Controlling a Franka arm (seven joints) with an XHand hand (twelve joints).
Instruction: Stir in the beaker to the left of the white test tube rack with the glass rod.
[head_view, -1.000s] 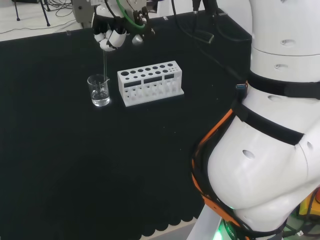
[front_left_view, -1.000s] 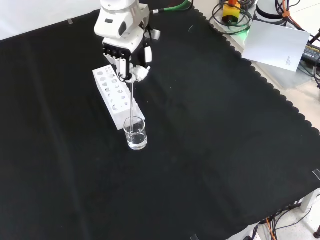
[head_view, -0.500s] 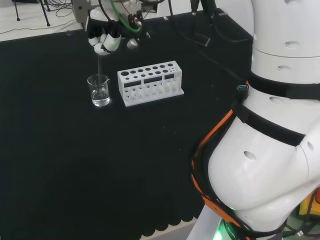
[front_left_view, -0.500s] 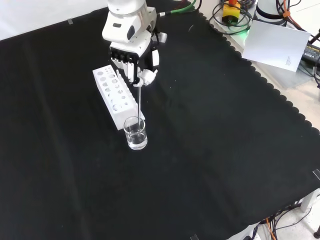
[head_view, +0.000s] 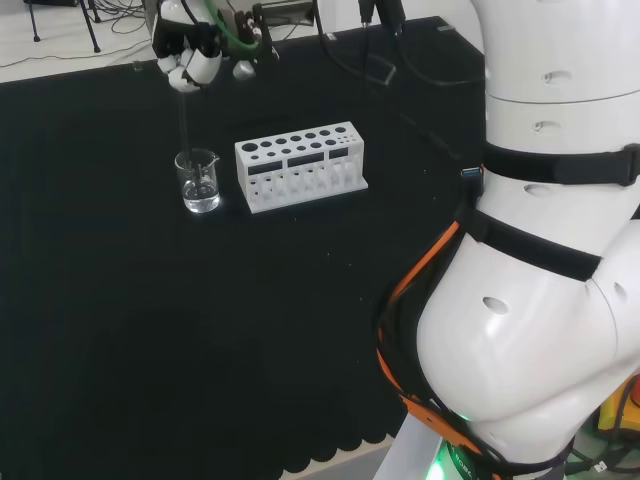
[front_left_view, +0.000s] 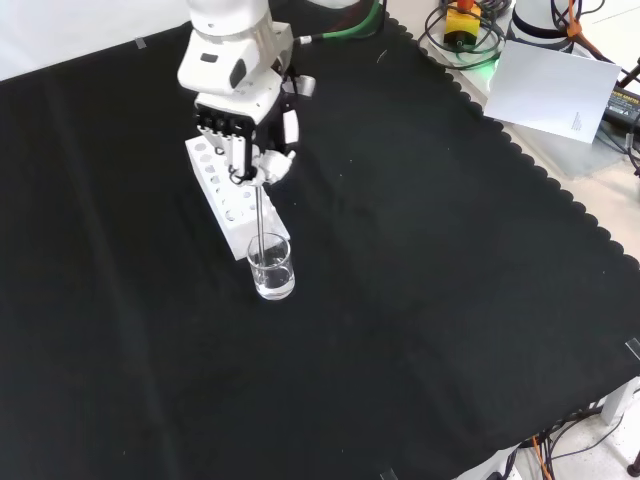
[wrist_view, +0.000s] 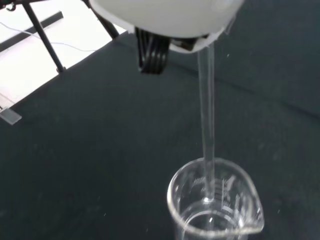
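Note:
A small clear beaker (head_view: 199, 181) with some clear liquid stands on the black cloth just left of the white test tube rack (head_view: 300, 166) in the head view. In the front view the beaker (front_left_view: 271, 267) sits at the rack's (front_left_view: 234, 195) near end. The hand (head_view: 189, 57) (front_left_view: 243, 125) hangs above the beaker, fingers curled around the top of a glass rod (head_view: 185, 120) (front_left_view: 260, 215). The rod (wrist_view: 206, 130) slants down, and its lower end reaches inside the beaker (wrist_view: 216, 206), near the rim. A blurred white part of the hand (wrist_view: 165, 17) covers the rod's top.
The rack's holes look empty. A white sheet of paper (front_left_view: 556, 88) and cables lie beyond the cloth's scalloped edge at the front view's upper right. The arm's big white links (head_view: 540, 250) fill the right of the head view.
The hand has swung left in the head view across both steps; in the front view it went right, then back left. The rod has tilted with it, its lower end staying in the beaker.

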